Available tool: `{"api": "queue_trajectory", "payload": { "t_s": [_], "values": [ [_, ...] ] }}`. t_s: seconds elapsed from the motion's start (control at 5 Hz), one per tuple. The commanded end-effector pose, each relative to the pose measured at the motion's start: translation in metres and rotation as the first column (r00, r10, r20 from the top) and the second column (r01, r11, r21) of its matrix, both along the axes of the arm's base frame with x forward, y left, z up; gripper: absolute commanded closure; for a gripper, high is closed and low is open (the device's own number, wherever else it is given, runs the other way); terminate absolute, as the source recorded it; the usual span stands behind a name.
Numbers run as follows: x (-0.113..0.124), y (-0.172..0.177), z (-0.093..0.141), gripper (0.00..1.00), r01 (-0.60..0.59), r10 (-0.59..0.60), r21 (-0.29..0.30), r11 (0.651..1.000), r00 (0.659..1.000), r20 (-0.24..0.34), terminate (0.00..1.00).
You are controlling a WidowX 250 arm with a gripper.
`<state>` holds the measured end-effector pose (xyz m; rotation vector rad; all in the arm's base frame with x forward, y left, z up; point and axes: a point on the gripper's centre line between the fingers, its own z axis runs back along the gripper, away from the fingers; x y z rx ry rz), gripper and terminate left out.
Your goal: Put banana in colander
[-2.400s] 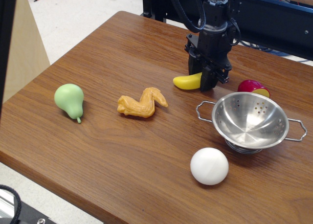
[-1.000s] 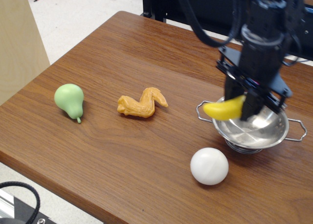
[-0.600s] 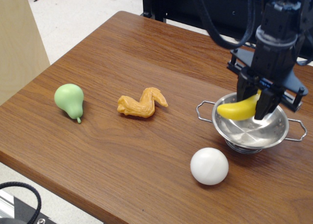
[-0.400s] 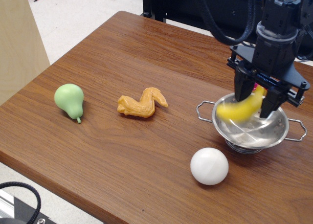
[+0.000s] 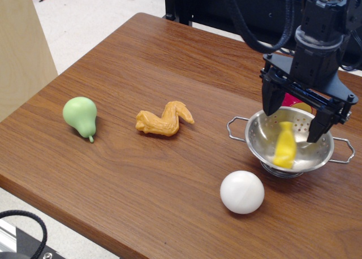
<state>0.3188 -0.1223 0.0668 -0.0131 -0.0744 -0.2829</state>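
The yellow toy banana (image 5: 284,145) is inside the steel colander (image 5: 257,137) at the right of the table, standing on end and blurred. My gripper (image 5: 292,116) hangs just above the colander with its two black fingers spread wide apart and nothing between them. The banana is below the fingers and free of them.
A white ball (image 5: 242,191) lies just in front of the colander. An orange-brown toy chicken wing (image 5: 163,119) lies mid-table and a light-green pear (image 5: 80,116) at the left. A red and yellow toy (image 5: 298,103) shows behind the gripper. The table's front edge is near.
The gripper carried the banana from the table to above the colander, then opened its fingers. The banana has dropped out of them into the colander.
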Motion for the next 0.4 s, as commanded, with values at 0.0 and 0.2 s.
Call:
{"api": "queue_trajectory", "payload": {
  "t_s": [0.0, 0.2],
  "values": [
    [0.0050, -0.0043, 0.0277, 0.00, -0.002, 0.003, -0.023, 1.000, 0.998, 0.065, 0.00],
    [0.0050, -0.0043, 0.0277, 0.00, -0.002, 0.003, -0.023, 1.000, 0.998, 0.065, 1.00]
  ]
}}
